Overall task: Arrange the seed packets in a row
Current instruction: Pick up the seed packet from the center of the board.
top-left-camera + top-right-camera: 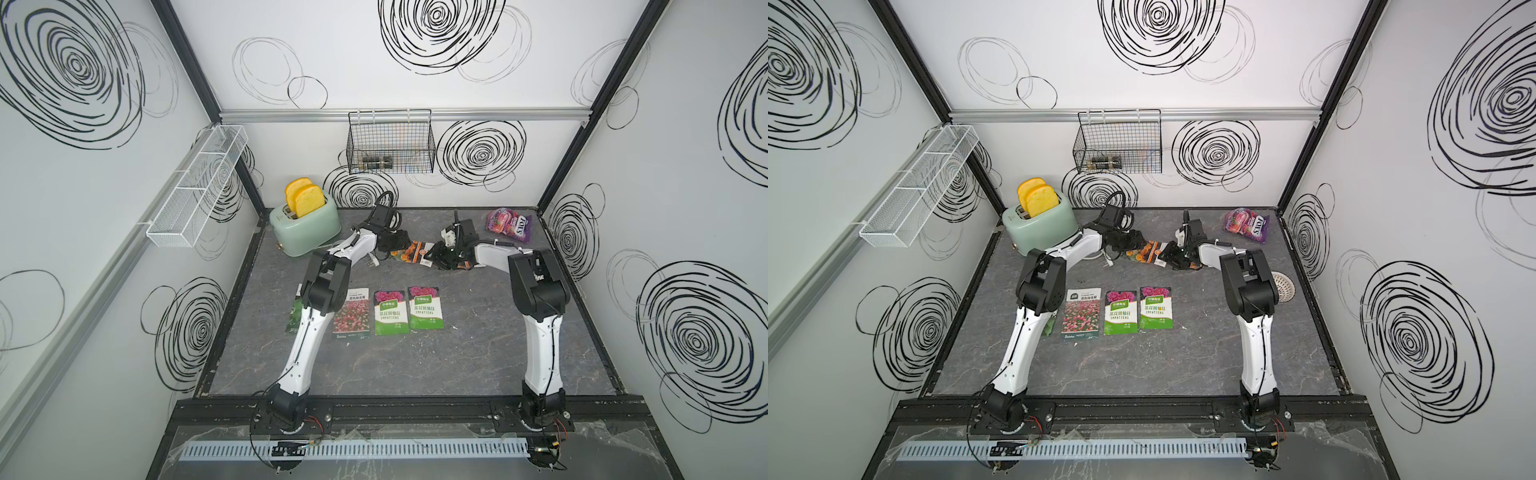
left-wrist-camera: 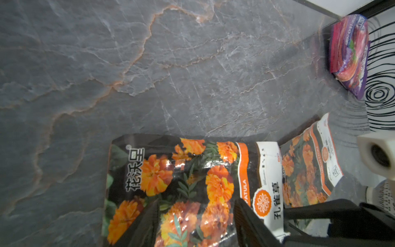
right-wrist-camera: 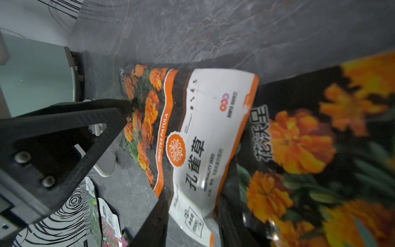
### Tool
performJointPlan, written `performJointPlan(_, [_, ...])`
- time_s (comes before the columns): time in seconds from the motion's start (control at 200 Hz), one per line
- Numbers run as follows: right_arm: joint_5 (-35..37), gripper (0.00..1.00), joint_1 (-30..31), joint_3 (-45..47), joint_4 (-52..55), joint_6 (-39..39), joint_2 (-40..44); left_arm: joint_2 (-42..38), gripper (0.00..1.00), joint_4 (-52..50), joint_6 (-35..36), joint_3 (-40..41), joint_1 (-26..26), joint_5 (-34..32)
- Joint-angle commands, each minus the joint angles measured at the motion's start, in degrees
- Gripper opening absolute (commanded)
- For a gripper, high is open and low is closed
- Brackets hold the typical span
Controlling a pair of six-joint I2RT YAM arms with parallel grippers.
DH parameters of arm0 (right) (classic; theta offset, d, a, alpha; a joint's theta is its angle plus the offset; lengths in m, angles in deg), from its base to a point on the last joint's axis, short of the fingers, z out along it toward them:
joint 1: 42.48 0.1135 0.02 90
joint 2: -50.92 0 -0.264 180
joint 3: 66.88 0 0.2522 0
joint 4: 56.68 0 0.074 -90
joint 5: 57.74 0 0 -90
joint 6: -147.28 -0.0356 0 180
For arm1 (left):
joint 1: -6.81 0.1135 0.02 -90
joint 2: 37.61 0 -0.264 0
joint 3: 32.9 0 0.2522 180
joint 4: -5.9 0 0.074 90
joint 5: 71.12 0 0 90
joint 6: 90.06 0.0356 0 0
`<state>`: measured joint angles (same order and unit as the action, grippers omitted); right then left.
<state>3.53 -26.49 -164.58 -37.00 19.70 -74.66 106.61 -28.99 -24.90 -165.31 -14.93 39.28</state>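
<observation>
White walls scrawled with black spirals [image 1: 332,41] box in a dark grey marbled tabletop [image 1: 415,374]. Nearest us, four packets lie flat side by side: a dark green leafy packet [image 1: 295,318], half under the left arm, a pink flower-field packet [image 1: 352,318], a green-white IMPATIENS packet [image 1: 391,312] and its twin [image 1: 426,308]; the bare stone to their right, we judge, awaits two more. Farther back the arms meet over those. The left gripper [image 2: 196,201] holds its jaws spread over the face of a flat orange marigold packet [image 2: 192,169], likely to pin or drag it; the right gripper [image 1: 444,259] sits at the white end of the same packet, beside another, tilted marigold packet [image 2: 305,169], clamped or not we cannot tell. Behind stand a mint-green toaster [image 1: 305,226] and a puffy purple-pink candy bag [image 1: 509,224]. Both top views give the row but lose the dark claws among the packets; the left wrist view shows the spread jaws and the tilt; the right wrist view shows a black fingertip [image 3: 121,104], seemingly the left claw's, touching the flat packet's flower end. In a top view a white perforated disc [image 1: 1282,286] peeks from behind the right arm.
</observation>
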Motion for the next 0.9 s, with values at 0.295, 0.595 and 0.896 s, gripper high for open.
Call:
performJointPlan(0.295, [-2.03,0.03,1.57,0.3,-5.12,-3.02,0.4,-0.92,0.61,-5.77,0.14,4.28,0.19,0.61])
performJointPlan(0.595, [-1.76,0.0,1.33,0.03,-4.07,-5.16,6.08,-13.71,0.8,-3.92,-3.34,3.35,1.61,2.39])
performJointPlan(0.896, [-2.68,0.0,-0.17,10.43,-9.9,-15.19,15.89,-36.49,0.86,5.67,-11.88,31.45,1.83,5.09])
